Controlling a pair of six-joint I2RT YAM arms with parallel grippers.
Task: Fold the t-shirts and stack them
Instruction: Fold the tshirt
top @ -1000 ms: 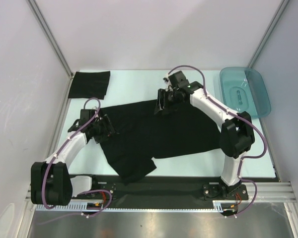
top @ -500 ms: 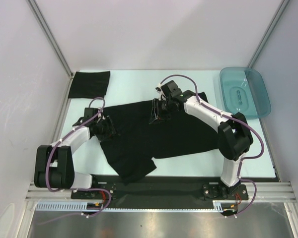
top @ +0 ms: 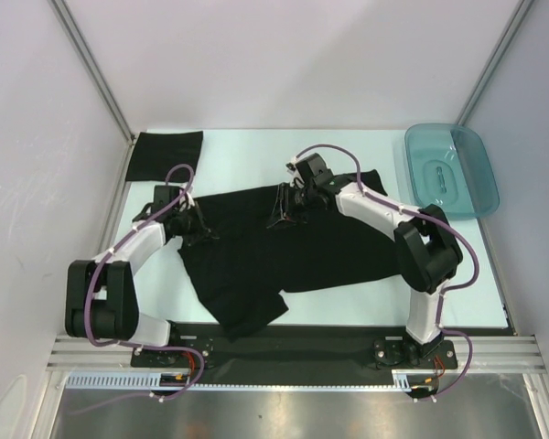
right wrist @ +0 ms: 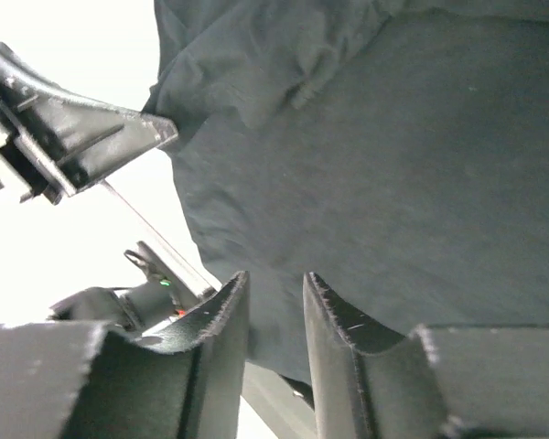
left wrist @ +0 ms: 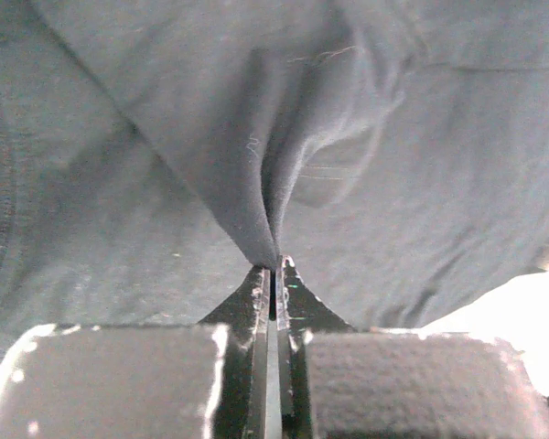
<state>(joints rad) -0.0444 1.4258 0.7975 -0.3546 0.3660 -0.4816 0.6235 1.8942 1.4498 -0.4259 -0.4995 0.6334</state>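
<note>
A black t-shirt [top: 293, 247] lies spread and rumpled across the middle of the table. My left gripper [top: 194, 225] is at its left edge. In the left wrist view the jaws [left wrist: 274, 266] are shut on a raised pinch of that t-shirt [left wrist: 165, 137]. My right gripper [top: 284, 207] is low over the shirt's far edge. In the right wrist view it [right wrist: 275, 276] stands partly open, and only the cloth [right wrist: 393, 165] beyond shows in the gap. A second t-shirt [top: 166, 155] lies folded at the back left corner.
A translucent teal tray [top: 476, 197] stands at the back right of the table. The near corner of the spread shirt hangs over the black strip [top: 329, 340] at the table's front edge. White walls and metal posts close in the table on three sides.
My left gripper has closed on the shirt's left edge and shifted slightly toward the back. My right gripper has come leftward and lower onto the shirt's far edge and narrowed.
</note>
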